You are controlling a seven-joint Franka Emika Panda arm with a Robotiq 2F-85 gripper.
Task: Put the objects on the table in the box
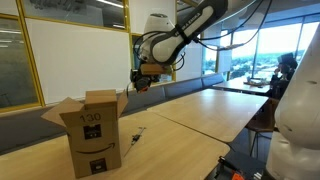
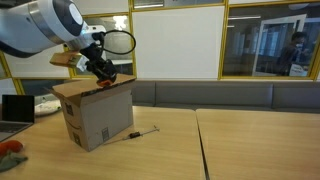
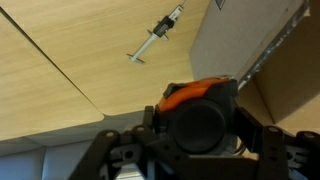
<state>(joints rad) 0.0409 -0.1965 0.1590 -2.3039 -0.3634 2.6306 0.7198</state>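
Gadget (image 3: 200, 112), black and orange, is grasped by the claw (image 2: 104, 72) just above the open box (image 2: 95, 118) at the table (image 2: 250, 140)'s left, round face toward the wrist; long axis unclear.

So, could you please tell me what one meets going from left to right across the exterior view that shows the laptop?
In an exterior view: open dark laptop → tall brown cardboard box → thin pen-like tool lying flat → person in dark clothes.
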